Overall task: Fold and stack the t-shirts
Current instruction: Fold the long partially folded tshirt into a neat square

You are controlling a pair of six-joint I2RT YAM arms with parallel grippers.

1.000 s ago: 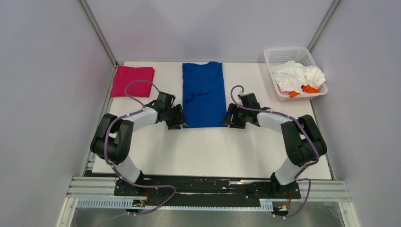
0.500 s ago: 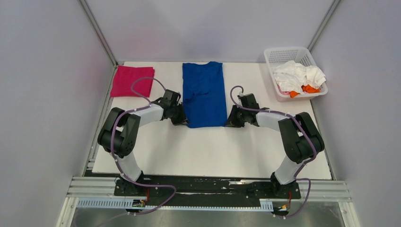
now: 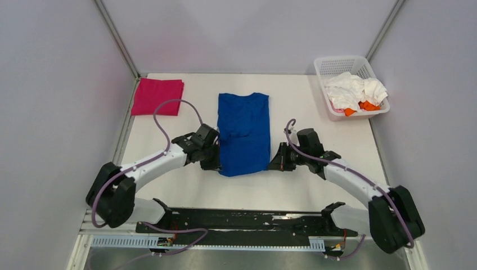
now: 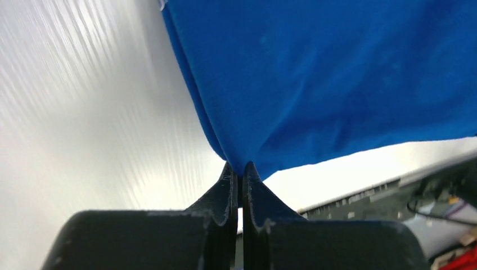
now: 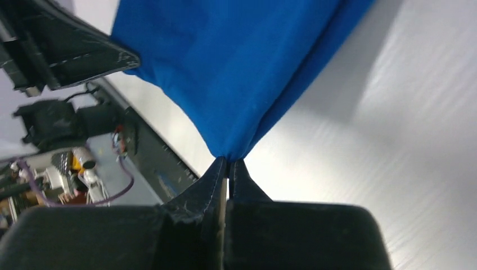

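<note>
A royal blue t-shirt (image 3: pixel 243 132) lies as a long folded strip in the middle of the table. My left gripper (image 3: pixel 218 163) is shut on its near left corner, and the wrist view shows blue cloth (image 4: pixel 315 84) pinched at the tips of my left gripper (image 4: pixel 239 169). On the other side my right gripper (image 3: pixel 274 163) is shut on the near right corner, where blue fabric (image 5: pixel 236 73) bunches into the tips of that gripper (image 5: pixel 228 160). A folded magenta-pink t-shirt (image 3: pixel 158 96) rests at the back left.
A white lattice basket (image 3: pixel 326 67) at the back right holds crumpled white cloth (image 3: pixel 354 90) and an orange piece (image 3: pixel 368 105). The black base rail (image 3: pixel 247 216) runs along the table's near edge. Grey walls close in both sides.
Both grippers closed on the blue t-shirt's near corners and pulled it toward the near edge; its far end has slid away from the back of the table.
</note>
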